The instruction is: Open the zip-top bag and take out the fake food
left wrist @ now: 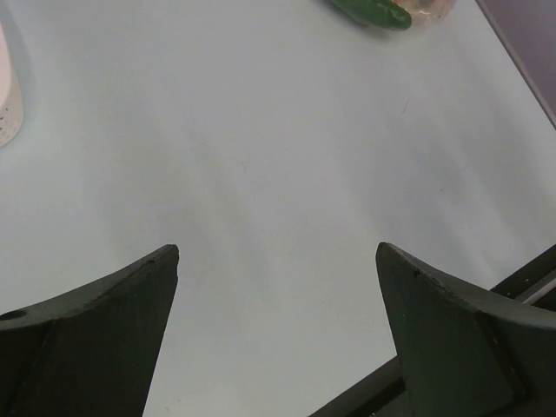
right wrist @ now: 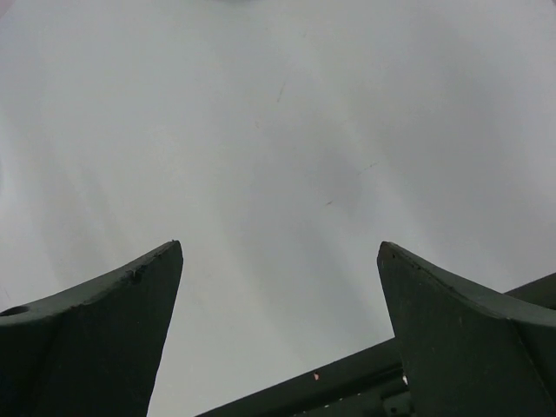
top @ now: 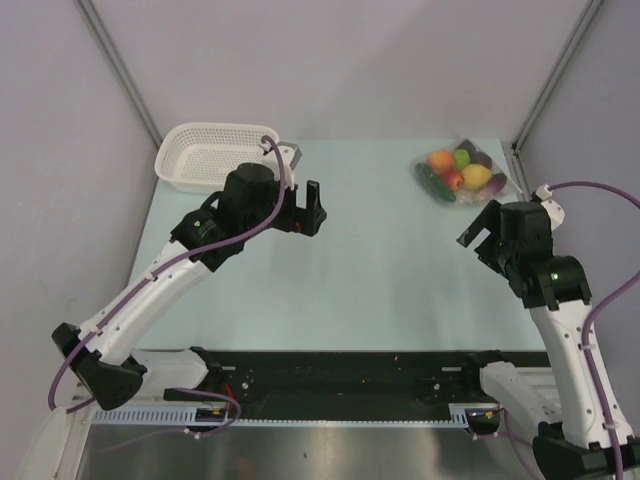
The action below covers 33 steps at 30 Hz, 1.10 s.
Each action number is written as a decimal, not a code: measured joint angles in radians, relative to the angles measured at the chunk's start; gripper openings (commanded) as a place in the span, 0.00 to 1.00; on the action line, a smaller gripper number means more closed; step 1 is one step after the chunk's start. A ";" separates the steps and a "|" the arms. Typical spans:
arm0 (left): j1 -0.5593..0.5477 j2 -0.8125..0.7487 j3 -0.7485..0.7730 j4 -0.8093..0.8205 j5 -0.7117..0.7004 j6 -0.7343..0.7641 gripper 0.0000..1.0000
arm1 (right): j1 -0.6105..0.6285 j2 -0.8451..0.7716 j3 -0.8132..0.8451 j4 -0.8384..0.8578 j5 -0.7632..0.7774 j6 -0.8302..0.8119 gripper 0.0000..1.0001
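The clear zip-top bag (top: 462,174) lies at the far right of the table with the fake food inside: orange, lime green, red, yellow, dark purple and dark green pieces. A dark green piece (left wrist: 373,12) shows at the top edge of the left wrist view. My left gripper (top: 313,208) is open and empty, high over the table's middle-left, well left of the bag. My right gripper (top: 478,226) is open and empty, just in front of the bag, apart from it. Both wrist views show open jaws over bare table (right wrist: 278,156).
A white mesh plastic basket (top: 210,155) stands at the far left; its rim shows in the left wrist view (left wrist: 7,95). Walls close the cell on the left, back and right. A black rail (top: 340,385) runs along the near edge.
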 measured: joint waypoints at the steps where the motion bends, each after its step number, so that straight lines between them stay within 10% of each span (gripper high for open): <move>1: 0.000 -0.004 0.000 0.001 0.000 -0.003 1.00 | -0.012 0.021 -0.001 0.001 -0.011 0.003 1.00; 13: 0.004 0.003 0.000 -0.035 -0.042 -0.010 1.00 | -0.367 0.385 -0.023 0.260 -0.308 -0.014 1.00; 33: 0.010 -0.033 -0.024 -0.024 0.110 0.032 1.00 | -0.552 1.139 0.226 0.761 -0.496 0.144 1.00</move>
